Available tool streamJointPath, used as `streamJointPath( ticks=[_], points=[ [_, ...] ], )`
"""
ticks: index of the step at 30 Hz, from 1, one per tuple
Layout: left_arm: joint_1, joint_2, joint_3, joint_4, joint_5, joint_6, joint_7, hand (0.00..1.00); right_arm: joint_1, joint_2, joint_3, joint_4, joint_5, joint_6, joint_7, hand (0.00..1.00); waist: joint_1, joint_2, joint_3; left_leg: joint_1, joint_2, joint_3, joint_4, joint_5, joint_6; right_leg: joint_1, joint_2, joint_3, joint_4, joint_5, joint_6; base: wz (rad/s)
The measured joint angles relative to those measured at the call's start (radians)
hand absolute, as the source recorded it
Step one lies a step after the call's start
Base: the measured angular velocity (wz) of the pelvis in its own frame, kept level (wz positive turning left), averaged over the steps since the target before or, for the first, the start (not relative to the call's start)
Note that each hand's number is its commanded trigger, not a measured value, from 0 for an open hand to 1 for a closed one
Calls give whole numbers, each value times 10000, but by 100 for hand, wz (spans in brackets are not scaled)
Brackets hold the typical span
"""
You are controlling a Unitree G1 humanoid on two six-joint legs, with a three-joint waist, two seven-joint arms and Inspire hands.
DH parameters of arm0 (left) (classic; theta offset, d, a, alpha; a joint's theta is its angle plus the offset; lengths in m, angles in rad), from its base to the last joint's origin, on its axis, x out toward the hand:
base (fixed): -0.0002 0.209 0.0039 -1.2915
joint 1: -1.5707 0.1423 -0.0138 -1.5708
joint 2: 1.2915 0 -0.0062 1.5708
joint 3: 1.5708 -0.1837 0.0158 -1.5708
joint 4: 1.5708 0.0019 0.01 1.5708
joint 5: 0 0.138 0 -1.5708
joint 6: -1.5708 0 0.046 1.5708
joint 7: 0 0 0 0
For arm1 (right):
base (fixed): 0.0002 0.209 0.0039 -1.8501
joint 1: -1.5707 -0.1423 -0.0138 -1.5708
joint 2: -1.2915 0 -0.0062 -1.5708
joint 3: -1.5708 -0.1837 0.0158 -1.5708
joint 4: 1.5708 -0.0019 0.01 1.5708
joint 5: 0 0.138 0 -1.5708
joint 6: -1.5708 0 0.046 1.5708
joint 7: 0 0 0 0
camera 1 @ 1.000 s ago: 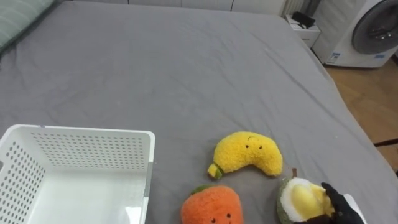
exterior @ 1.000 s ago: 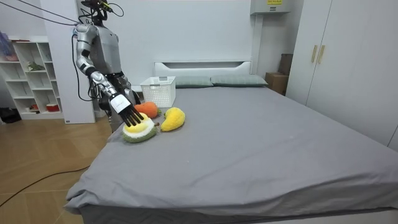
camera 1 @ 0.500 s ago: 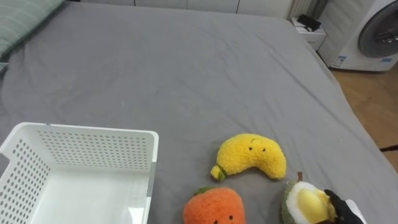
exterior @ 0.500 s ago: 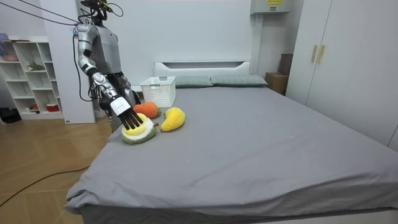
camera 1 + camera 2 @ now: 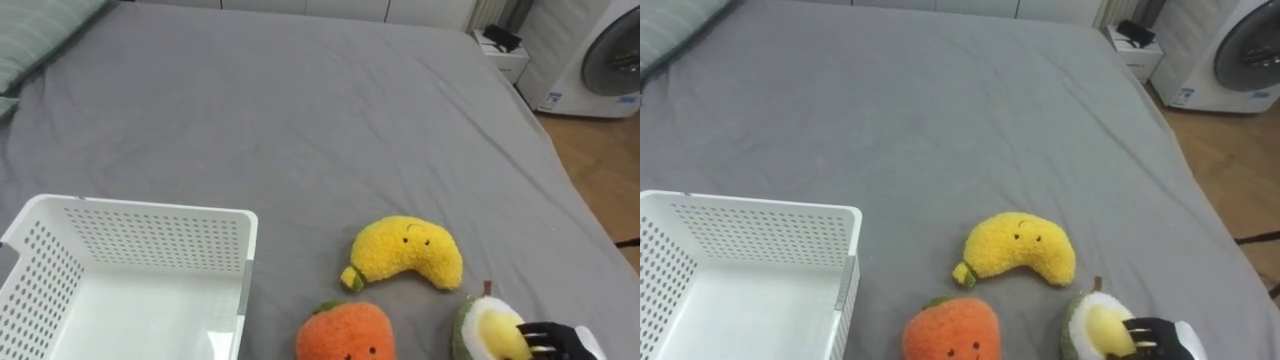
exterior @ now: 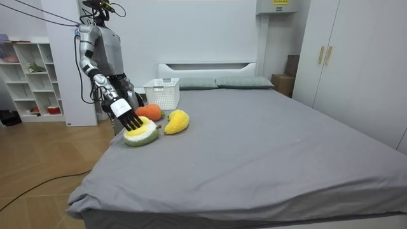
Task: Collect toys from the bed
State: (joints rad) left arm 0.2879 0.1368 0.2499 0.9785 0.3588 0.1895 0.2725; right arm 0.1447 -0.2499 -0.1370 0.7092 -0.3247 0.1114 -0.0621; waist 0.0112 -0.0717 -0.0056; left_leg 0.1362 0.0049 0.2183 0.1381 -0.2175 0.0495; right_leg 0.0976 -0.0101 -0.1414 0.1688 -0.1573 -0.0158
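The grasp is starting. My right hand is closing on the avocado, fingers partly open, gripping nothing. A second ago they covered much of its yellow middle; now only the tips reach it. The toy has not moved: it sits on the bed near the edge, beside the orange and banana. The basket to the left holds nothing that I can see. I judge no toy collected yet, and I need to go on closing.
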Motion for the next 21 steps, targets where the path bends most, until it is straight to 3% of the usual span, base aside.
streamJointPath(
  ticks=[21],
  points=[
    [-80,-2,-1,1,33,-84,0,0,44,118,-15,359,11,120,122,100,168,-55,17,-21,-6,-18,8,0,0,-6,-5,1,-2,0,0,0]
  ],
)
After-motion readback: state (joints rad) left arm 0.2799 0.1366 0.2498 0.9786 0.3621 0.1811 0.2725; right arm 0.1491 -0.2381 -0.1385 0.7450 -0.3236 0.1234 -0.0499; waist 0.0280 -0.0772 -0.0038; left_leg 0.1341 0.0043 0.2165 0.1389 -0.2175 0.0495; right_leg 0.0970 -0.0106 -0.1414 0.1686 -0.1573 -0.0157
